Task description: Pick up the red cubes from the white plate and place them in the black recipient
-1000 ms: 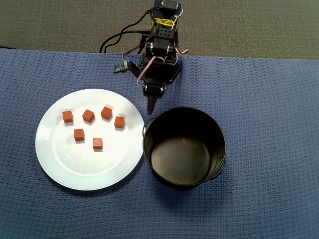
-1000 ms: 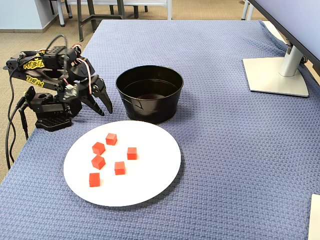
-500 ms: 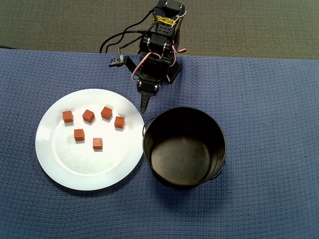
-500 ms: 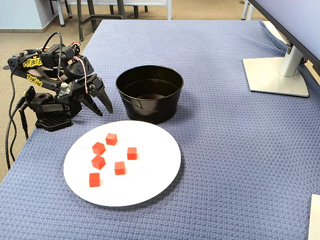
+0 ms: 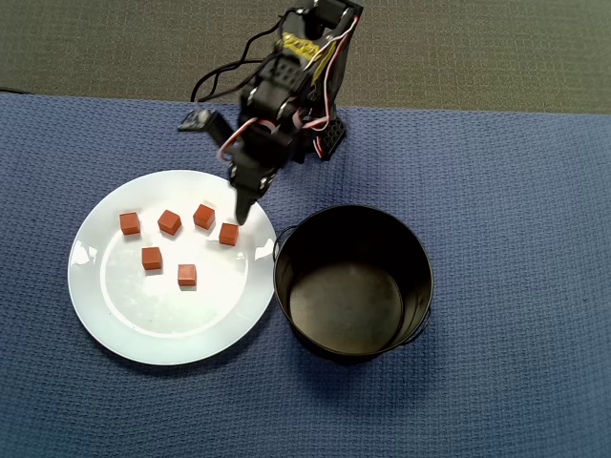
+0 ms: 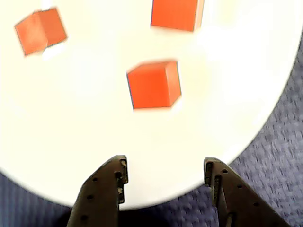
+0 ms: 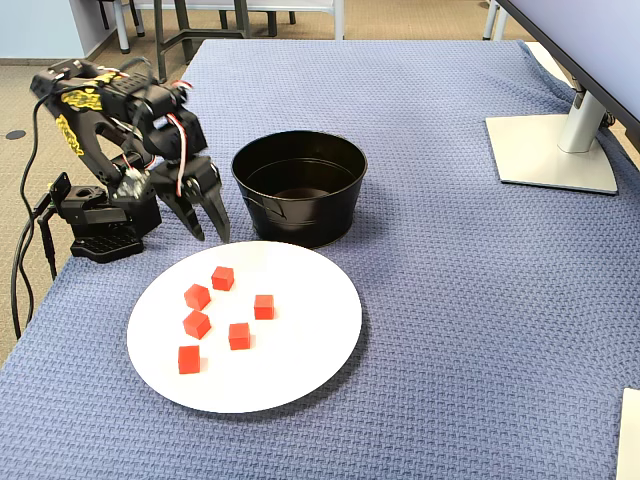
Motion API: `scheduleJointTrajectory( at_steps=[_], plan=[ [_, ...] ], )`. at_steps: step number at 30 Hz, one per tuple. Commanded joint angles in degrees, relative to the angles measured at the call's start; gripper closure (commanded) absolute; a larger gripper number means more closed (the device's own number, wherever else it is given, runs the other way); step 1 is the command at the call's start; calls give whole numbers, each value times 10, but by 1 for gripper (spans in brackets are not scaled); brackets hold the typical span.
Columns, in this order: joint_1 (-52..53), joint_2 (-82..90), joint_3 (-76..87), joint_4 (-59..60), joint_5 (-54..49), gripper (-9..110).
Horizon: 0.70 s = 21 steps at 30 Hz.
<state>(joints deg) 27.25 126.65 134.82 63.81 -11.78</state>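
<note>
Where claw (image 6: 165, 172) gapes, red cubes (image 6: 154, 84) ahead

In the overhead view, six cubes (image 5: 178, 240) lie on the plate's (image 5: 143, 329) upper half, the pot (image 5: 352, 281) touching the plate's right edge, the gripper (image 5: 242, 212) over its upper-right rim.

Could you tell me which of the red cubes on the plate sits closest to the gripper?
The cube nearest the black pot, rightmost in the overhead view; the open gripper hangs just beside it, the others farther left.
</note>
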Motion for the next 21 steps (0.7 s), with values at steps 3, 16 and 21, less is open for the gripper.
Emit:
scheduleJointTrajectory(
  at_steps=[3,16,21],
  plan=[
    [39,-134,-110,-12,-40,87],
    [77,-263,-184,2,-245,83],
    [88,-284,-183,-8,-277,83]
  ],
)
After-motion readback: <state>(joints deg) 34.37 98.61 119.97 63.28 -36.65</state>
